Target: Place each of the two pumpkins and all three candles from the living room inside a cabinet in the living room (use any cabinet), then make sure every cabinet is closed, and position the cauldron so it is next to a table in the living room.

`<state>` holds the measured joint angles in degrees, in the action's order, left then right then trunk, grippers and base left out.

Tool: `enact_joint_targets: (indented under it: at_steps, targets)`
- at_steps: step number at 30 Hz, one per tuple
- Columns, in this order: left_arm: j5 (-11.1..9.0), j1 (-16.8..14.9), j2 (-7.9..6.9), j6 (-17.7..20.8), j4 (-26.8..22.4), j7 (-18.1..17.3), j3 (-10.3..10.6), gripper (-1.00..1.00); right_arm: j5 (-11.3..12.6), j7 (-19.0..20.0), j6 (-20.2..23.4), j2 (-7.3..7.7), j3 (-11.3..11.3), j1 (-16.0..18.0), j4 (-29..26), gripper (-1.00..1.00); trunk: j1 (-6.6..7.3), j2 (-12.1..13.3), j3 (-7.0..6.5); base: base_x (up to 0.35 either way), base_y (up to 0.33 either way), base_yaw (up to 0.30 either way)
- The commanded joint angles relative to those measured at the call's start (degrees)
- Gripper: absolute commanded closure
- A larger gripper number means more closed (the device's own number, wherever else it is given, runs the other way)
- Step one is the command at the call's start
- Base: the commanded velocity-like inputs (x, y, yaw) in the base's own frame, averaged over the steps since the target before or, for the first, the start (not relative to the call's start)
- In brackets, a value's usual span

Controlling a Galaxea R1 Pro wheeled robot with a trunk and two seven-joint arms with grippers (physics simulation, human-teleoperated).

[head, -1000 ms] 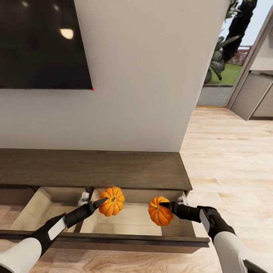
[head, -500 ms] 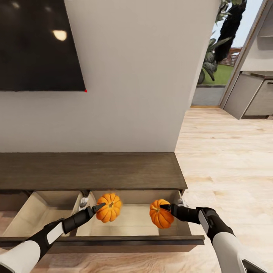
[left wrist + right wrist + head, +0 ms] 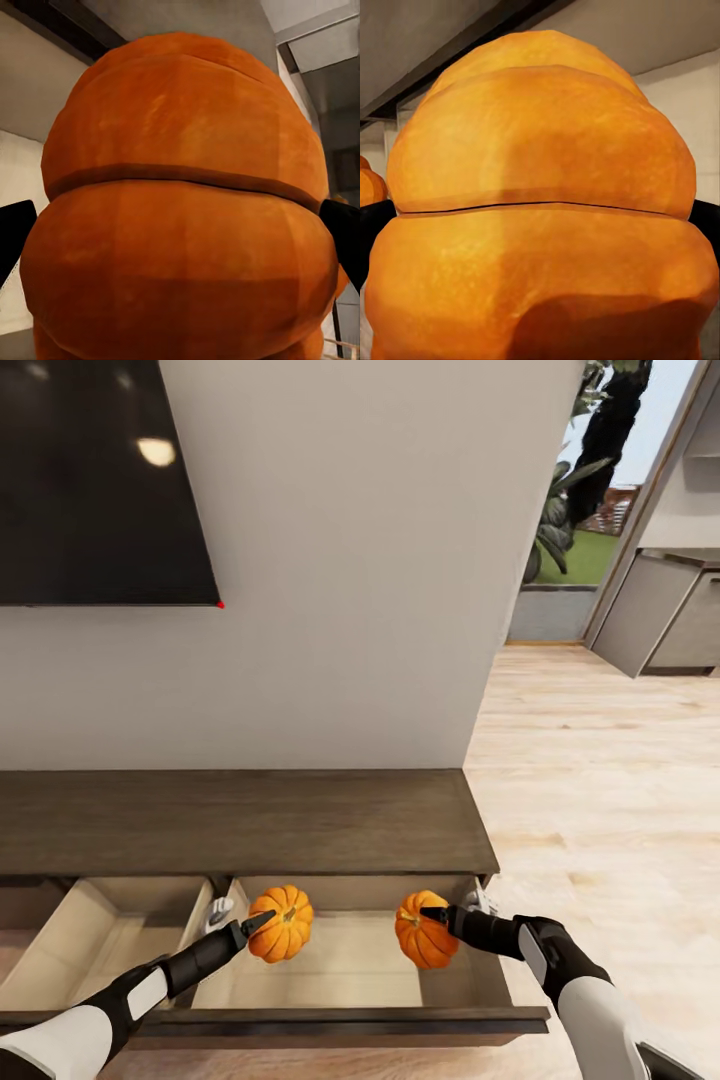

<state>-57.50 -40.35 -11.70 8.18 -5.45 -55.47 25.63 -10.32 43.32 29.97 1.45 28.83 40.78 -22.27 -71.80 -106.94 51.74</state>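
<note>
The drawer front [image 3: 340, 1022] lies nearest, pulled well out from the cabinet [image 3: 240, 822]. Just beyond it, the left gripper [image 3: 258, 923] is closed on one pumpkin [image 3: 281, 924] and the right gripper [image 3: 436, 914] is closed on the other pumpkin [image 3: 423, 944], both held over the open drawer's pale floor [image 3: 330, 970]. Each pumpkin is best lowered until it is seated on that floor before the fingers are parted, so that rolling is avoided. Open room is offered between the two pumpkins; the right one sits near the drawer's side wall, and the cabinet top overhangs the rear, so withdrawal should be made upward and back.
</note>
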Motion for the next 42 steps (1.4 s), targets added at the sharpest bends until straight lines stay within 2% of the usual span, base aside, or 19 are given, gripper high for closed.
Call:
enact_joint_targets:
  at_steps: [1, 13, 32, 35, 37, 42]
  targets:
    - [0.03, 0.0, -0.02, -0.01, 0.0, 0.01, 0.2, 1.0, 0.14, 0.1, 0.09, 0.02, 0.04, 0.0, 0.06, 1.0, 0.0, 0.0, 0.0, 0.049, 0.0, 0.0]
    - [-0.11, 0.01, -0.06, -0.01, 0.24, 0.09, 0.21, 1.0, -0.05, -1.31, 0.08, 0.04, 0.01, 0.0, 1.97, 1.0, 0.0, 0.0, 0.01, 0.005, 0.0, 0.0]
    - [0.0, 0.09, 0.06, 0.08, 0.23, 0.09, 0.12, 1.0, 0.12, -2.1, 0.34, 0.12, -0.09, 0.0, 1.41, 1.0, 0.0, 0.0, 1.52, 0.025, 0.0, 0.0]
    - [-0.11, 0.09, 0.02, 0.08, 0.17, 0.09, 0.05, 1.0, 0.12, -2.1, 0.35, 0.13, -0.77, 0.0, 1.25, 1.0, 0.0, 0.0, 1.56, 0.273, 0.0, 0.0]
    - [-0.25, 0.09, 0.07, 0.02, 0.03, 0.09, -0.04, 1.0, 0.12, -2.03, 0.35, 0.14, -2.13, 0.0, 1.19, 1.0, 0.0, 0.0, 1.56, 0.097, 0.0, 0.0]
    - [-0.35, 0.09, 0.03, 0.06, 0.12, 0.09, -0.06, 1.0, 0.12, -2.03, 0.33, 0.13, -2.58, 0.0, 1.18, 1.0, 0.0, 0.0, 1.56, 0.02, 0.0, 0.0]
